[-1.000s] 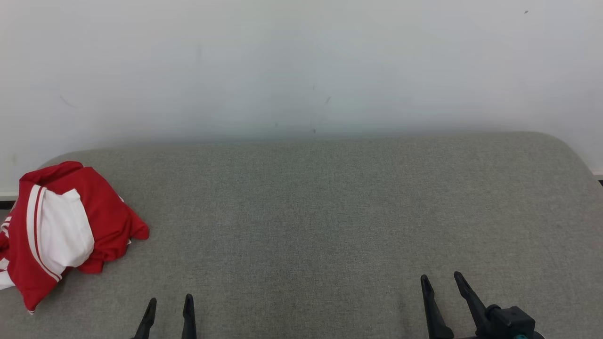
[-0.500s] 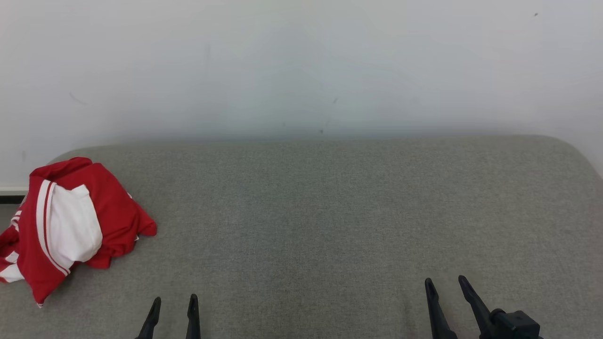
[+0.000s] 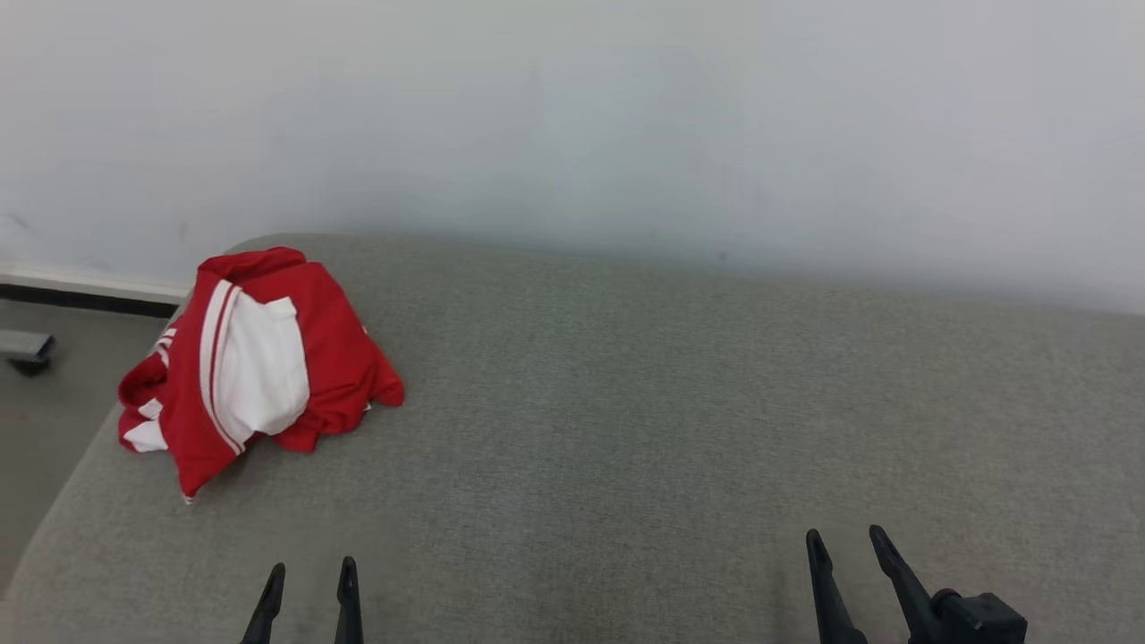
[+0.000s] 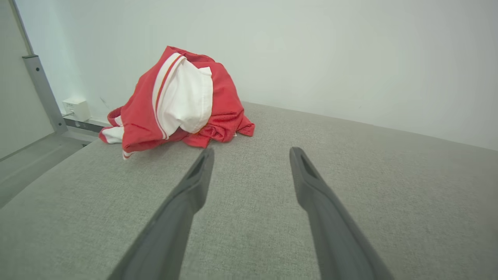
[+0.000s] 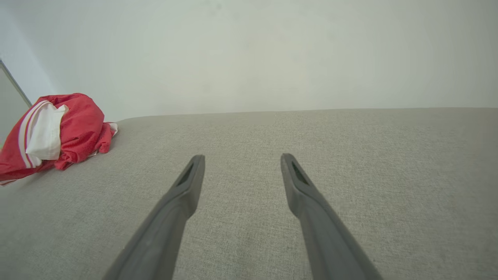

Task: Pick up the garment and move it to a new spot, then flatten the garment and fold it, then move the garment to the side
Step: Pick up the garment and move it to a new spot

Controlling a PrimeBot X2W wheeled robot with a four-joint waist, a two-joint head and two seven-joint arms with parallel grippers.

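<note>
Crumpled garment (image 3: pixel 259 367) at the worktop's (image 3: pixel 626 402) left end; both claws empty.
Head view: left claw (image 3: pixel 311 565) and right claw (image 3: pixel 844 532) gape wide at the worktop's near edge; the heap's long axis runs from the far edge to a corner pointing near-left. Left wrist view: a fold seems to overhang the left end, so a shallow pinch might drag it off. Right wrist view: right claw well apart.

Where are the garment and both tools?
garment (image 3: pixel 259 367), head view, on its white panel.
left tool (image 3: pixel 311 567), head view, midway between its fingertips.
right tool (image 3: pixel 844 533), head view, midway between its fingertips.
</note>
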